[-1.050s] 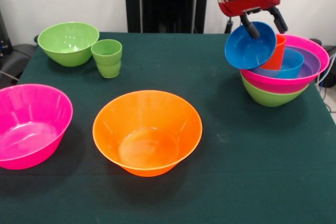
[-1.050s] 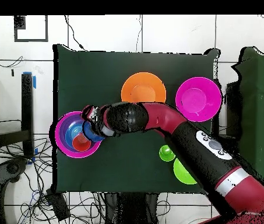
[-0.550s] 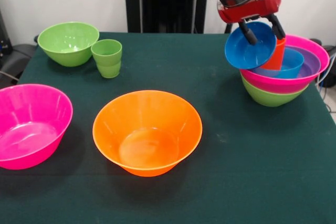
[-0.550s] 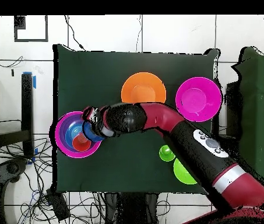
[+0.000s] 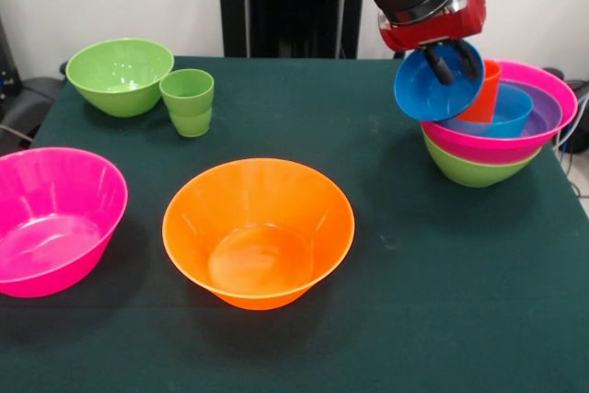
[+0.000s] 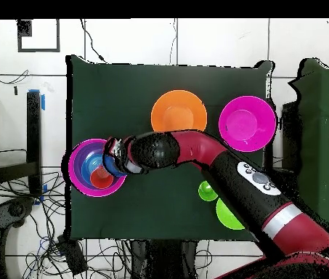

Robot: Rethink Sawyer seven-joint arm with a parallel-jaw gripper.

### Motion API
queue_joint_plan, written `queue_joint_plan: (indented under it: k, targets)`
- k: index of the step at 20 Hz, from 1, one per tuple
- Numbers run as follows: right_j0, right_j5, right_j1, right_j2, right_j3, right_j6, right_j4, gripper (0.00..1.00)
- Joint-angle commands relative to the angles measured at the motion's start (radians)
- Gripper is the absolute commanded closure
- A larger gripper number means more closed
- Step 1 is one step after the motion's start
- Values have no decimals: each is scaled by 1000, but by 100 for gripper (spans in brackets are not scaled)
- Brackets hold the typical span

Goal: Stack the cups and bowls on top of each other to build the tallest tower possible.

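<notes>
tool [image 5: 453, 63] now narrower (blue bowl [image 5: 433, 85])

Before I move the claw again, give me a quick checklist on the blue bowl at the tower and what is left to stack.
1. Claw closed on the tilted blue bowl: not ok, it is open, both fingers inside the bowl.
2. Blue bowl seated level in the tower: not ok, it leans on edge at the pink rim.
3. Orange-red cup upright inside the tower: ok.
4. Tower's green base flat on the table: ok.
5. Pieces still loose: not ok, the orange bowl, pink bowl, green bowl and green cup stand apart.
6. Grip firmness: no grip, the claw is open.
</notes>
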Motion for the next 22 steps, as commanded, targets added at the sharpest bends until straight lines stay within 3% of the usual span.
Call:
queue_joint_plan:
  k: [1,16,22]
  targets:
    - [42,-60,5,-91,-26,-57,-91,100]
    - [37,-57,-39,-85,8,-22,-97,100]
    - [10,-1,-131,-55,52,-17,-57,100]
